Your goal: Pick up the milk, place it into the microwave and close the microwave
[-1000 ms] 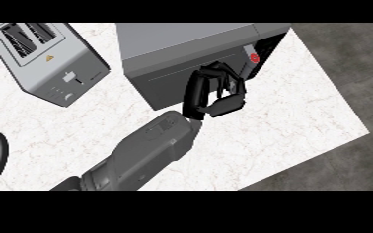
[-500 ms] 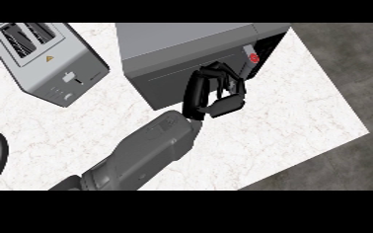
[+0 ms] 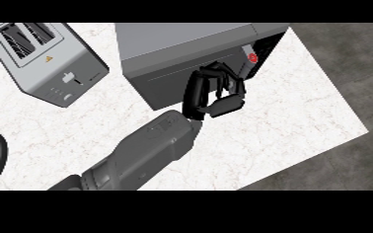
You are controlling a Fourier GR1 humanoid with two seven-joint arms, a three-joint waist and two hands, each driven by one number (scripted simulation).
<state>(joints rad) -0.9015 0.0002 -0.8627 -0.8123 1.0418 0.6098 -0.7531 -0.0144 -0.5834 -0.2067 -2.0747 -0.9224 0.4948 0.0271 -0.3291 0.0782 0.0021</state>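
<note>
Left hand (image 3: 215,95), fingers curled and holding nothing visible, rests against the grey box-shaped microwave's door (image 3: 186,81), apparently to shut it. Milk not visible, presumably inside. Silver toaster (image 3: 47,61) stands apart.

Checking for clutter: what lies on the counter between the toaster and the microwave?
Nothing: in the head view, only a bare strip of white counter separates the toaster from the microwave.
</note>
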